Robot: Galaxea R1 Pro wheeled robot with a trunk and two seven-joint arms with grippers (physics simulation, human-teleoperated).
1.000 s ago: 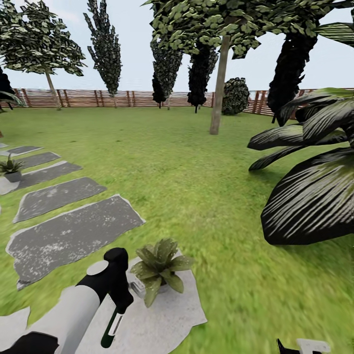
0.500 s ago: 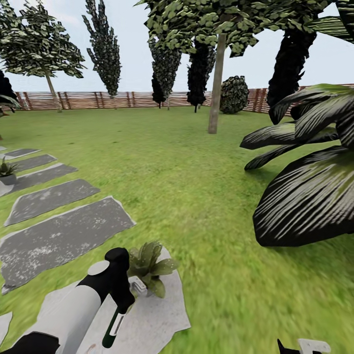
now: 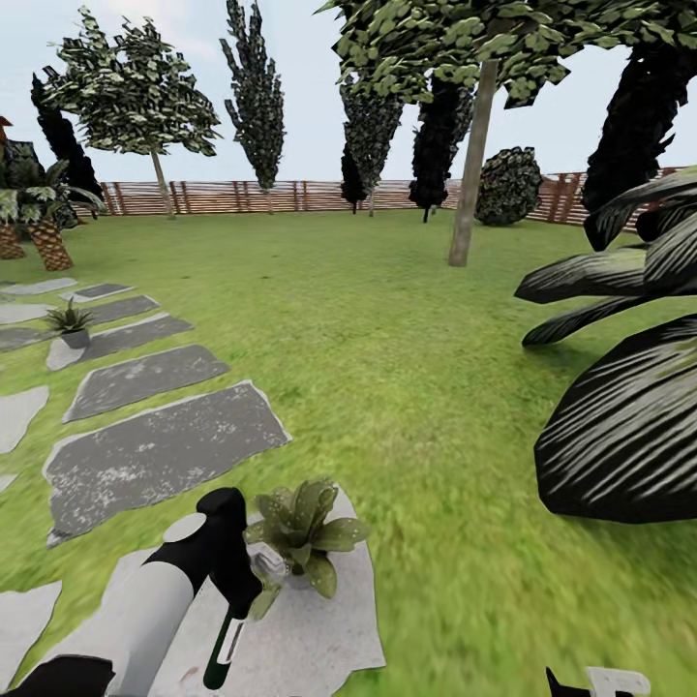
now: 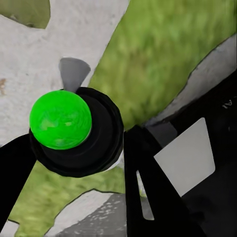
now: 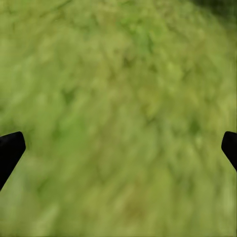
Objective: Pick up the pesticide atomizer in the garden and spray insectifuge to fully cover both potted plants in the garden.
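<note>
My left gripper (image 4: pixel 79 148) is clamped around the pesticide atomizer — a dark bottle with a bright green round cap (image 4: pixel 60 119), the black fingers (image 4: pixel 148 187) pressed against its sides. In the head view the bottle's dark green body (image 3: pixel 221 651) hangs below my black wrist, over a pale flat stepping stone (image 3: pixel 319 639). Just beyond that gripper, on the same pale stone, stands the nearer potted plant (image 3: pixel 302 530), a small rosette of broad pointed green leaves in a little round grey pot, close beside my wrist but apart from the bottle.

My right gripper (image 5: pixel 118 148) is spread wide, its two black fingertips (image 5: pixel 10 150) at opposite edges of the wrist view with blurred green lawn (image 5: pixel 118 98) between them.

Farther ahead of the left gripper lie dark grey stepping stones (image 3: pixel 160 455) in a row, and on a pale one well beyond sits the second potted plant (image 3: pixel 71 324). To the right of my right gripper rises a big dark shrub with white-striped leaves (image 3: pixel 629 426). Far off — a brown slatted wooden fence (image 3: pixel 290 196) and tall trees (image 3: pixel 474 145).
</note>
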